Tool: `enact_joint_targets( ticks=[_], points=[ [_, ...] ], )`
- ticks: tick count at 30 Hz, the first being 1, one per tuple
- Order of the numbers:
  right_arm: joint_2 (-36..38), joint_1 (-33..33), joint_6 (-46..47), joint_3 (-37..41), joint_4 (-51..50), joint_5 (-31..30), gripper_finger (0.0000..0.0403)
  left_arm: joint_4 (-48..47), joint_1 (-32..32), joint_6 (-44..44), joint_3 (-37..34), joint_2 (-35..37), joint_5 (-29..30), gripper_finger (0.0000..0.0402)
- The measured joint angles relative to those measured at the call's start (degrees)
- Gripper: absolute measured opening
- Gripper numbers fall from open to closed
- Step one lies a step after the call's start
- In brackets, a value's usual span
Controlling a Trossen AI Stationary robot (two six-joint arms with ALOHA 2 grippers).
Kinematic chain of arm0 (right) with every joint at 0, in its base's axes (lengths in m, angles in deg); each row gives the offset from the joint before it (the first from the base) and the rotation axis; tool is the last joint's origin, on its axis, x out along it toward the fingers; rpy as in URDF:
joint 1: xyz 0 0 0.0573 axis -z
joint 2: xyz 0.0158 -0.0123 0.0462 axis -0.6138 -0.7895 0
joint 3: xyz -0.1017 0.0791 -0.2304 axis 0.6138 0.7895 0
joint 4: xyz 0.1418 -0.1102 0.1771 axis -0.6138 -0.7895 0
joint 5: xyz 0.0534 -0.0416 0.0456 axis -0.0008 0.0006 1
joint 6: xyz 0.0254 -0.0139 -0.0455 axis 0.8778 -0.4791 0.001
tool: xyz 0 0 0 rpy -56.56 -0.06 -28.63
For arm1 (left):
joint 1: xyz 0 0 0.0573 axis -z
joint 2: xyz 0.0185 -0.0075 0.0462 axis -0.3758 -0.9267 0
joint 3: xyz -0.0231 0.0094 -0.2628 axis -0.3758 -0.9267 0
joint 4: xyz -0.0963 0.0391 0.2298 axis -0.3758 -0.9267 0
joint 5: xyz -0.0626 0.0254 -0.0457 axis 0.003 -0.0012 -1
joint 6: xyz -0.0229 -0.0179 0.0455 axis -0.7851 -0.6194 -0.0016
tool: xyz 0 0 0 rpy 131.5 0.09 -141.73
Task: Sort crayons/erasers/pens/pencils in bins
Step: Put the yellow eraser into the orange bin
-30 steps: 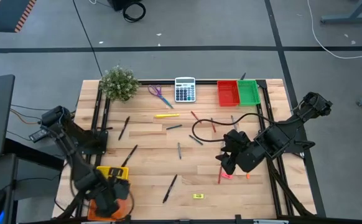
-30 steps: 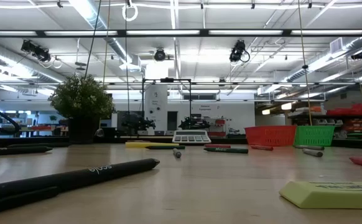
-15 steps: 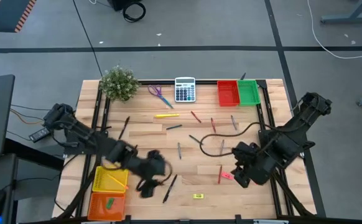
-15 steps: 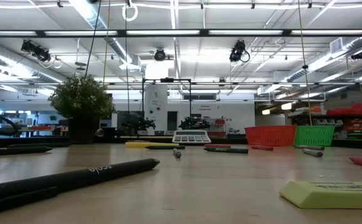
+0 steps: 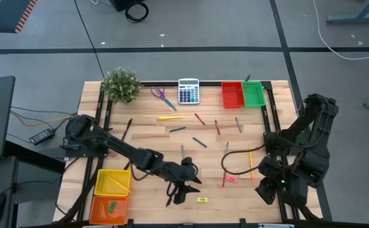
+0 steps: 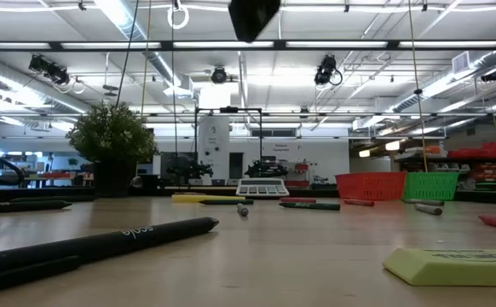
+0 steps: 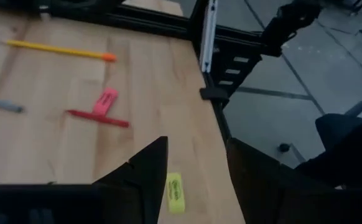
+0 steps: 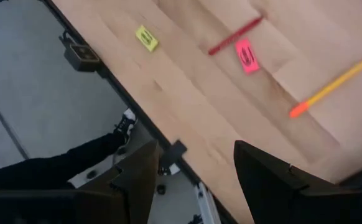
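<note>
My left gripper (image 5: 186, 185) hangs open above the near middle of the table; in its wrist view (image 7: 196, 144) the yellow eraser (image 7: 175, 193) lies flat on the wood between and below the fingers, untouched. That eraser (image 5: 201, 199) is just to the gripper's right. My right gripper (image 5: 268, 187) is open over the table's near right edge (image 8: 194, 149), holding nothing. The pink eraser (image 5: 231, 179), a red crayon (image 5: 223, 179) and an orange pencil (image 5: 250, 163) lie near it. The yellow bin (image 5: 111, 182) holds a pencil; the orange bin (image 5: 110, 207) holds the green eraser.
The red bin (image 5: 232, 95) and green bin (image 5: 253, 94) sit at the far right, beside a calculator (image 5: 188, 91), scissors (image 5: 162, 97) and a plant (image 5: 121, 85). Pens, crayons and a yellow pen (image 5: 170, 117) are scattered mid-table. A black pen (image 6: 103, 243) lies close to the low camera.
My left gripper has swung from over the orange bin at the near left corner toward the right, along the near side, to just beside the yellow eraser. My right gripper has drawn back from the pink eraser toward the table's near right edge. The green eraser now shows in the orange bin.
</note>
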Motion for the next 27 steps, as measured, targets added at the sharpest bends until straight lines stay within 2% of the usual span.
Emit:
enact_joint_targets(
  ticks=[3, 7, 13, 18, 21, 27],
  points=[
    [0.00, -2.18, 2.58, -0.01, -0.42, 0.00, 0.0216, 1.86, 0.57, 0.06, 1.37, -3.72, -0.09, 0.0173],
    [0.00, -3.83, 3.42, -0.01, -1.68, 0.63, 0.0216, -1.78, 1.43, 3.14, 9.93, -9.24, -0.06, 0.0172],
    [-0.02, -4.12, 3.20, -0.01, -4.49, 0.62, 0.0216, -31.45, 1.45, 4.46, 31.60, -19.92, -0.17, 0.0172],
    [-0.02, -4.11, 2.35, -0.01, -5.63, 0.31, 0.0216, -44.08, 0.78, 3.40, 44.50, -27.62, -6.04, 0.0172],
    [0.00, -4.13, 1.22, -0.01, -6.09, 0.17, 0.0216, -50.13, 0.63, 0.64, 47.86, -31.14, -7.03, 0.0172],
    [-0.02, -4.13, -3.58, -0.01, -7.81, -0.70, 0.0216, -50.96, 0.20, -0.40, 48.77, -32.97, -6.51, 0.0172]
  ],
)
